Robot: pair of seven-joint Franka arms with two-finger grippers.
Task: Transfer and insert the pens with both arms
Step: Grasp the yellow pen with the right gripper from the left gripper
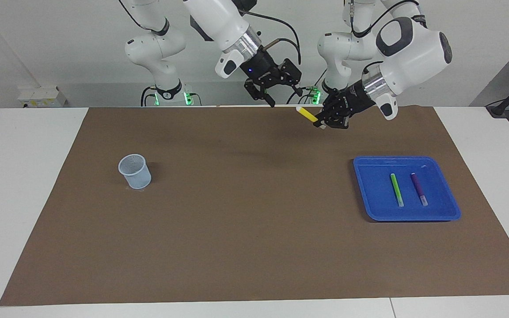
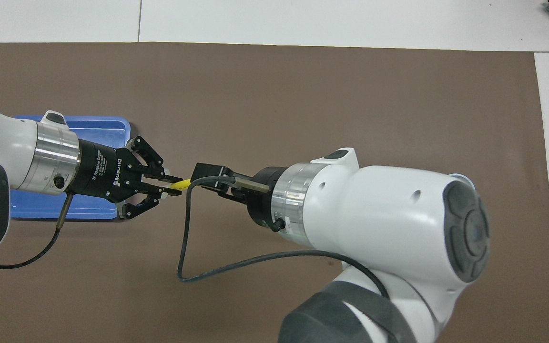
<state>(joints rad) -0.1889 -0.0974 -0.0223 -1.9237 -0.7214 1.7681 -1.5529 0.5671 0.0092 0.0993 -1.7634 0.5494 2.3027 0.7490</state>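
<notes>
Your left gripper (image 1: 320, 123) clamps the yellow pen (image 1: 306, 114) over the mat (image 1: 245, 229); right gripper (image 1: 267, 92) gapes beside it; tray (image 1: 365, 194), cup (image 1: 134, 171) sit apart.

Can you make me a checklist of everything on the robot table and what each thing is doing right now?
Surface: brown mat over a white table.
Job's things: yellow pen held up in the air; green pen and purple pen lie side by side in the blue tray; a pale mesh cup stands upright toward the right arm's end.
Clutter: nothing seen.
Grippers: left gripper shut on the yellow pen above the mat; right gripper open, close to the pen's free end, not holding it.
Cables: black cables hang from both arms.
Surroundings: two smaller white arms with green lights, white wall.
</notes>
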